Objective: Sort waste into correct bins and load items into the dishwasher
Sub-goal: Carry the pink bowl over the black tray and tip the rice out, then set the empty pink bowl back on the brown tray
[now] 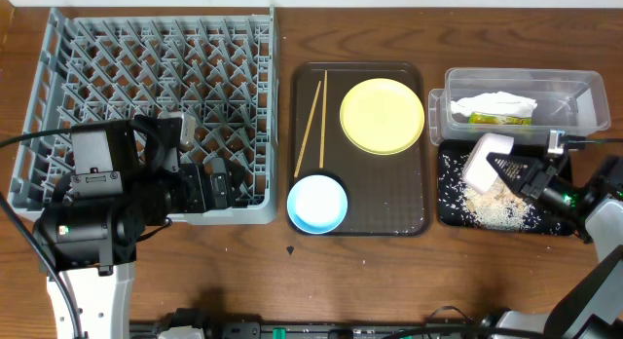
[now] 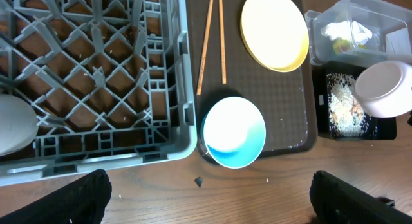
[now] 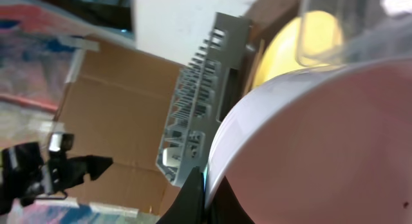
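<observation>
On the wooden table (image 1: pixel 243 271), my right gripper (image 1: pixel 502 168) is clamped on the rim of the white bowl (image 1: pixel 484 160), tipped over the black tray (image 1: pixel 446 218) of rice scraps (image 1: pixel 492 210). My left gripper (image 1: pixel 216 183) hangs wide apart over a corner of the rack (image 1: pixel 58 105). Napkin (image 1: pixel 501 102) and wrapper (image 1: pixel 481 117) sit in the clear tub (image 1: pixel 586 94), but plate (image 1: pixel 382 115), blue bowl (image 1: pixel 317 203) and chopsticks (image 1: pixel 311 125) lie unracked on the brown tray (image 1: pixel 409 217).

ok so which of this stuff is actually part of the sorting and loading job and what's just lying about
Part of the job: dish rack, yellow plate, blue bowl, white bowl, chopsticks, clear tub, black tray, brown tray, napkin, wrapper, rice scraps.

Just lying about: dark speck by the blue bowl, cardboard in the background.
</observation>
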